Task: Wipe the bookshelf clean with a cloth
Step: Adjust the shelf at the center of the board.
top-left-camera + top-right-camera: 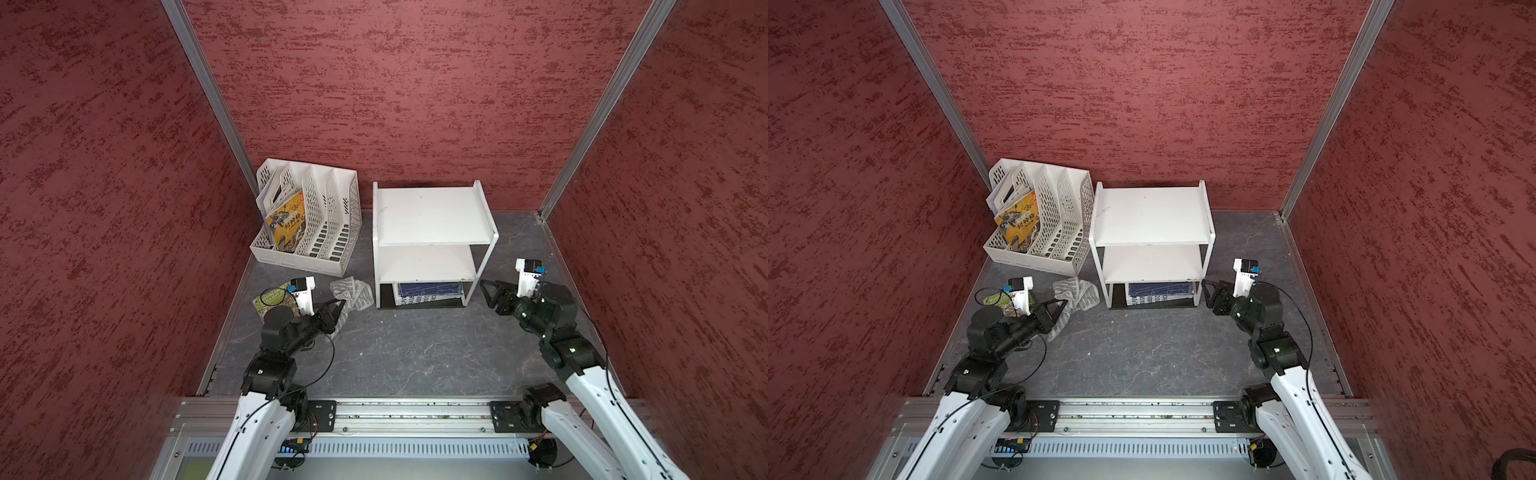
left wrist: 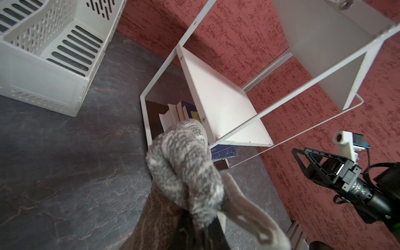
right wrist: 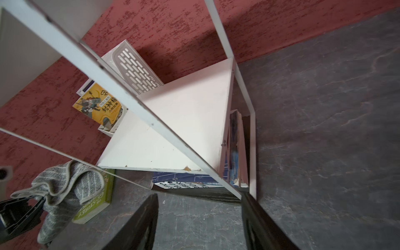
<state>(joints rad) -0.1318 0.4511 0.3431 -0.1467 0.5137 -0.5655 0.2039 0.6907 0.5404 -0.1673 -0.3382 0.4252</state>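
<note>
The small white three-tier bookshelf [image 1: 432, 216] of flat boards and thin frame legs is standing upright at the far middle of the dark grey stone-patterned tabletop [image 1: 415, 345], its open front facing near. The soft grey-and-white striped cloth [image 1: 353, 293] is hanging bunched just left of the shelf's foot, its long axis running from near-left to far-right. The left gripper [image 1: 341, 302] is pinching it tightly. The right gripper [image 1: 487, 291] is sitting beside the shelf's right leg, jaws standing apart around nothing. A white perforated plastic file rack [image 1: 328, 208] is standing far left.
</note>
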